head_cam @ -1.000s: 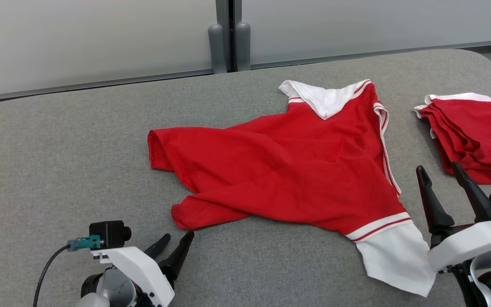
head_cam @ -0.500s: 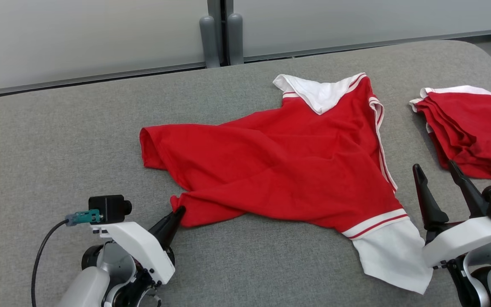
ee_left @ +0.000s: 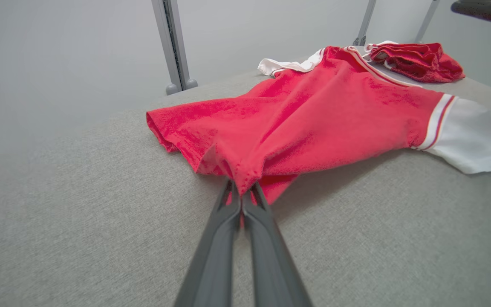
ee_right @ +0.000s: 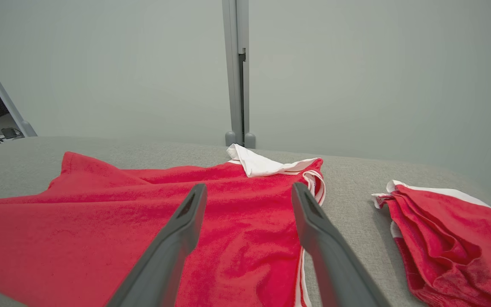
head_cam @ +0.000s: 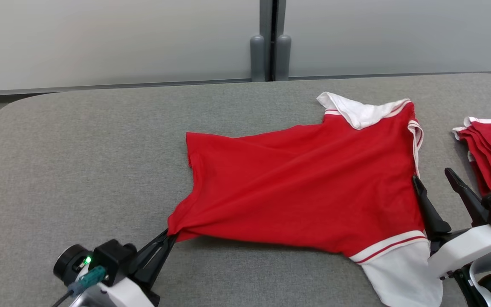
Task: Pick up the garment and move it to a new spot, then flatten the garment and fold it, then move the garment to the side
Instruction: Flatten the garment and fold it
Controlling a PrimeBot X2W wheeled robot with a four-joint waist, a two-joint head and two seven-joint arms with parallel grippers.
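Red shirt (head_cam: pixel 305 179) lies centre-right on the grey table (head_cam: pixel 79 149), your left gripper (head_cam: pixel 169 233) clamped on its near-left hem corner, right gripper (head_cam: pixel 432 175) gaping at its right edge; flattening looks barely started, folding and setting aside remain.

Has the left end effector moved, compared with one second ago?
Yes. The left end effector reached the red garment, shut on its near corner, and now sits farther left of the wall posts; the camera shifted too.
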